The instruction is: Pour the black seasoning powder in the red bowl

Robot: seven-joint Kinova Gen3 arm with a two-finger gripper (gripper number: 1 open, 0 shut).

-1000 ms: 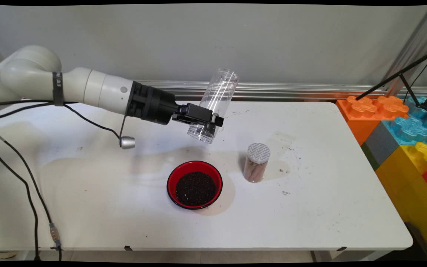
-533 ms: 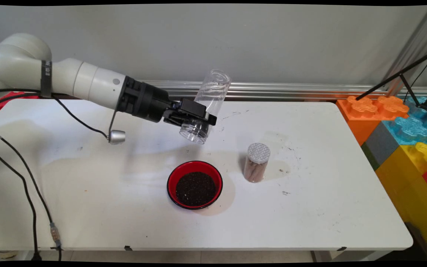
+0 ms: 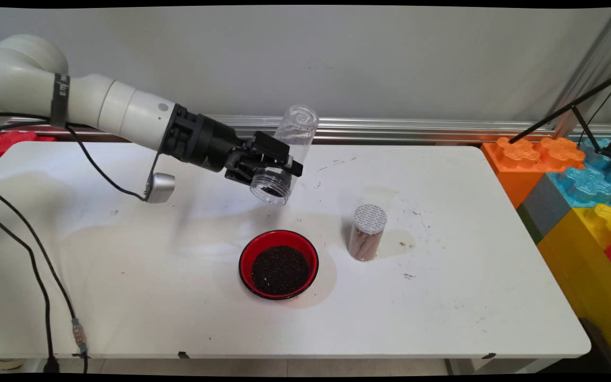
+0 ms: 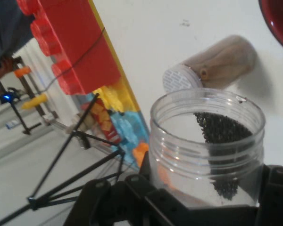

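The gripper (image 3: 271, 171) was clamped on a clear plastic jar (image 3: 287, 154), tilted mouth-down above the table (image 3: 443, 297); with a few dark grains left inside and the red bowl (image 3: 278, 263) below and nearer, a steady wrist mattered.

In my hand view the red bowl (image 4: 279, 23) is cut off at the corner. The clear jar (image 4: 207, 146) hides my fingertips.
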